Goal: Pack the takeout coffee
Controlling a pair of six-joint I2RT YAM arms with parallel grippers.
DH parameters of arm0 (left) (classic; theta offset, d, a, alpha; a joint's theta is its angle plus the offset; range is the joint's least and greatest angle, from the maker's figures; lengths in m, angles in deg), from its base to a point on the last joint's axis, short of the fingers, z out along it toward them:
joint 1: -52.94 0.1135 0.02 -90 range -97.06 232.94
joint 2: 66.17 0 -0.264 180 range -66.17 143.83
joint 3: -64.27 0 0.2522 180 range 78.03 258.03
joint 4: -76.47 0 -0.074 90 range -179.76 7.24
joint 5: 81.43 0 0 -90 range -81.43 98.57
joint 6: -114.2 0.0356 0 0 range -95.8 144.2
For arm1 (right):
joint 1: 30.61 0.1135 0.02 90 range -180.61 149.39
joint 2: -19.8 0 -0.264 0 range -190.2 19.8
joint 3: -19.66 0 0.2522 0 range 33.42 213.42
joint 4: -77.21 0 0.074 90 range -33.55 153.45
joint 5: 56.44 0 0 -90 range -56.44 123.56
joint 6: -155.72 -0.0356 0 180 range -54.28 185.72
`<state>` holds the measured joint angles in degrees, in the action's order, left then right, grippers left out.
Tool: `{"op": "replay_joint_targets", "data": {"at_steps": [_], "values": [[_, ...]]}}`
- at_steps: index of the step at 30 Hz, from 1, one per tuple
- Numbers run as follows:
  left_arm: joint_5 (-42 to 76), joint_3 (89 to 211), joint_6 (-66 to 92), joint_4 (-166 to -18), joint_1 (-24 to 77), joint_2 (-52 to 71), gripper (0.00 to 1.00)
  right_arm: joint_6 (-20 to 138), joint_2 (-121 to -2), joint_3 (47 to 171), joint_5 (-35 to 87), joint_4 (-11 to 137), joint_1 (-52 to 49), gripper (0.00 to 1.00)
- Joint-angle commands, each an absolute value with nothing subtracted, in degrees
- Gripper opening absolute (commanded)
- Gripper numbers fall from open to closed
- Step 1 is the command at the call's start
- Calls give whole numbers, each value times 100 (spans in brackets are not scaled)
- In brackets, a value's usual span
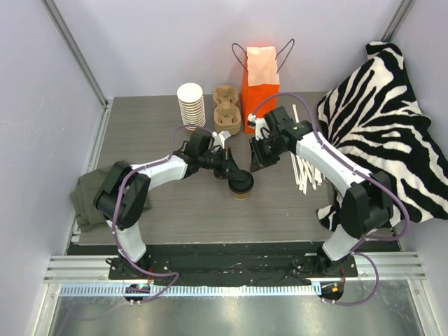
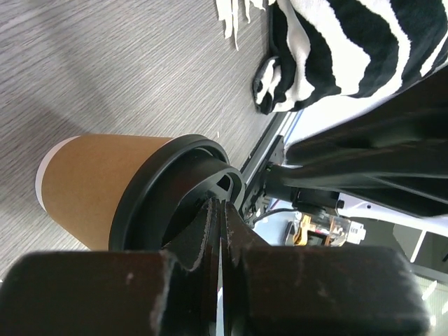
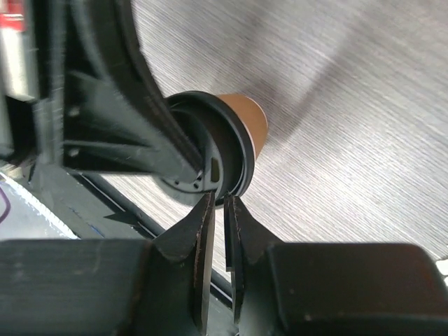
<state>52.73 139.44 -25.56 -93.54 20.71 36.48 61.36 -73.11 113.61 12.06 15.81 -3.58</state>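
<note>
The takeout coffee point(image 1: 241, 186), a brown paper cup with a black lid, stands upright mid-table. My left gripper point(image 1: 231, 172) reaches it from the left and is shut. In the left wrist view its tips point(image 2: 218, 204) rest on the lid point(image 2: 175, 189), next to the raised rim; whether they pinch that rim I cannot tell. The brown cup wall point(image 2: 91, 185) shows beyond. My right gripper point(image 1: 255, 159) hangs just right of and behind the cup. In the right wrist view it point(image 3: 225, 198) is open by a narrow slit with nothing in it, its tips at the lid's edge point(image 3: 241, 157).
An orange paper bag point(image 1: 260, 77) stands at the back, with a cardboard cup carrier point(image 1: 226, 108) and a stack of lidless cups point(image 1: 190, 105) to its left. White sticks point(image 1: 306, 171) lie right of the cup. A zebra cloth point(image 1: 381, 119) covers the right side; an olive cloth point(image 1: 87, 199) lies left.
</note>
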Motion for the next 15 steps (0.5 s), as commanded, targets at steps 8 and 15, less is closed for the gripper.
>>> {"op": "replay_joint_targets", "data": {"at_steps": [8,15], "values": [[4944,14113,-2089,-8687,2103,3929,1,6300,-7847,10761,1325,1985,-231,16],[4838,14131,-1975,-8563,2112,3991,0,6308,-7575,10935,1502,1828,-266,15]]}}
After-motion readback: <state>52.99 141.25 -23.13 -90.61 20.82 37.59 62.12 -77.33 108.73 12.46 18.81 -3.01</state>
